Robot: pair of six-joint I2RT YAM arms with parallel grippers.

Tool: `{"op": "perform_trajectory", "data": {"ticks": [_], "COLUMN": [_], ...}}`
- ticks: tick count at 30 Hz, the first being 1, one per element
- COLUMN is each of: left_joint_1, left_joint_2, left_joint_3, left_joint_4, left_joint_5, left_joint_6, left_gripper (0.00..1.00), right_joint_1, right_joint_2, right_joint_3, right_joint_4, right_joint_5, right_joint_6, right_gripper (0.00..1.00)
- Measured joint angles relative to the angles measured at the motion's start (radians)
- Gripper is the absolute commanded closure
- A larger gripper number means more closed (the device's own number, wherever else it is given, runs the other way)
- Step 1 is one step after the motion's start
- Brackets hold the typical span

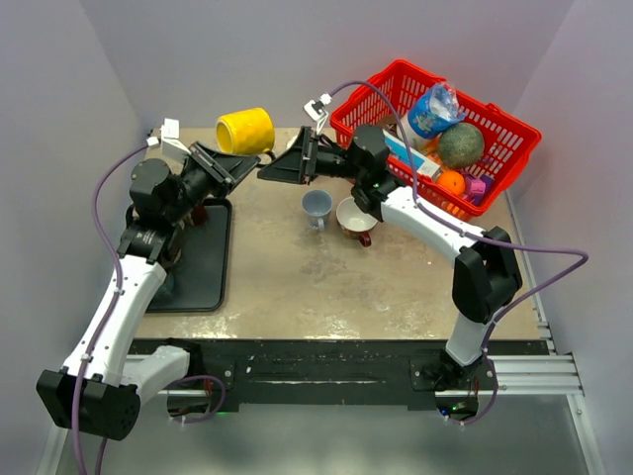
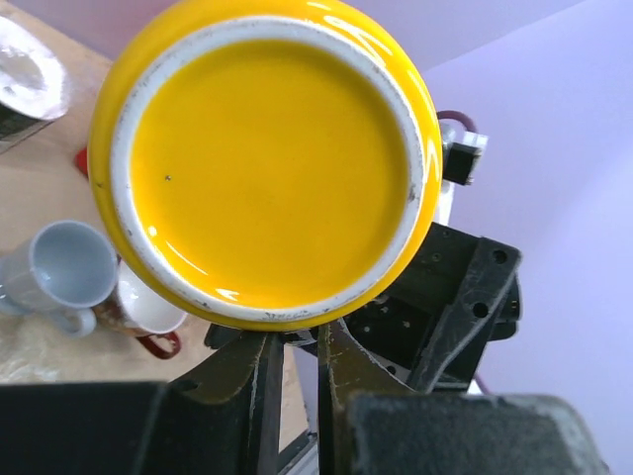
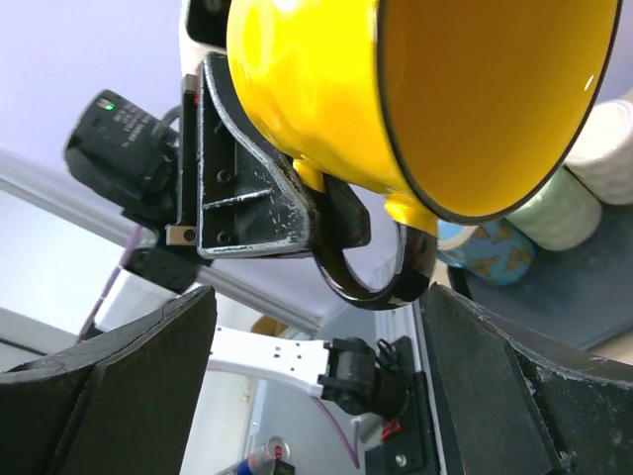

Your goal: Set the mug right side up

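Our left gripper (image 2: 294,341) clamps the yellow mug (image 2: 267,158) by its handle (image 3: 361,267), sideways and aloft; our right gripper (image 1: 267,172) gapes wide just beside. Uprighting and placing seem left.

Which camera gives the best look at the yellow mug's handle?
The right wrist view: the dark handle loops clearly below the yellow mug, seen close up. The left wrist view shows only the mug's base; the top view shows its side, the handle partly hidden.
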Motion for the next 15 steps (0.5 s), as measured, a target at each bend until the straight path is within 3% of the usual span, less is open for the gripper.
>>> {"op": "perform_trajectory", "data": {"ticks": [10,15], "left_joint_1": [0.0,0.0], "left_joint_2": [-0.001,0.002], "left_joint_3": [-0.115,-0.117], "left_joint_4": [0.29,0.379], "left_joint_5": [0.108,0.149], "left_joint_6": [-0.133,-0.156], "left_gripper": [1.0,1.0], "right_joint_1": [-0.032,-0.049], "right_joint_2": [0.0,0.0], "right_joint_3": [-0.104,-0.111], "right_joint_4": [0.352,0.476], "right_joint_5": [-0.015,-0.015], "right_joint_6": [0.217,0.299], "right_gripper": [0.18,0.26]}}
